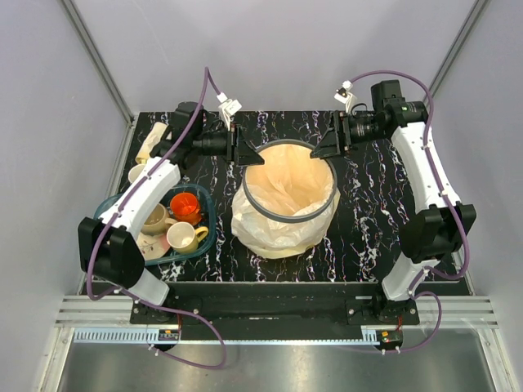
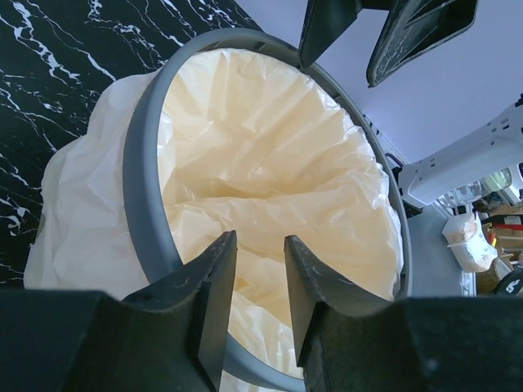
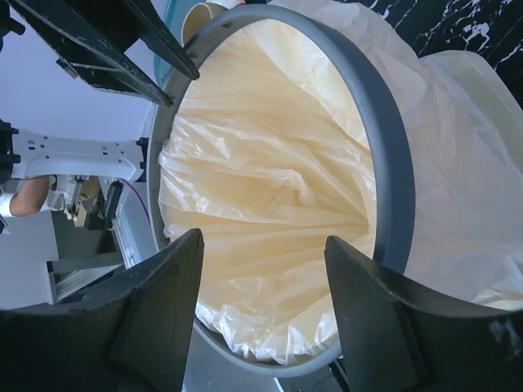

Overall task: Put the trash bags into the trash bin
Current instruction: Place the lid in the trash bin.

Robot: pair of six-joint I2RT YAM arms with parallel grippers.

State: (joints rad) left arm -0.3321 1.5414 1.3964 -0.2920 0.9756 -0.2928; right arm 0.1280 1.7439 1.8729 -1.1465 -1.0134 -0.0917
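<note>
The trash bin (image 1: 288, 216) stands mid-table, its grey rim band on top. The yellowish trash bag (image 1: 288, 181) lines the inside and drapes down the outside, hiding the bin wall. My left gripper (image 1: 246, 154) is at the rim's far left, open with a narrow gap, holding nothing. In the left wrist view (image 2: 260, 238) its fingers sit over the rim (image 2: 144, 163) and the bag (image 2: 270, 147). My right gripper (image 1: 325, 145) is at the rim's far right, wide open and empty. In the right wrist view (image 3: 263, 237) it hovers over the bag (image 3: 270, 147) and the rim (image 3: 389, 163).
A teal dish tray (image 1: 210, 220) stands left of the bin, holding an orange cup (image 1: 185, 204) and cream mugs (image 1: 185, 238). A pale object (image 1: 152, 142) lies at the back left. The black marbled table (image 1: 368, 212) ends at white walls.
</note>
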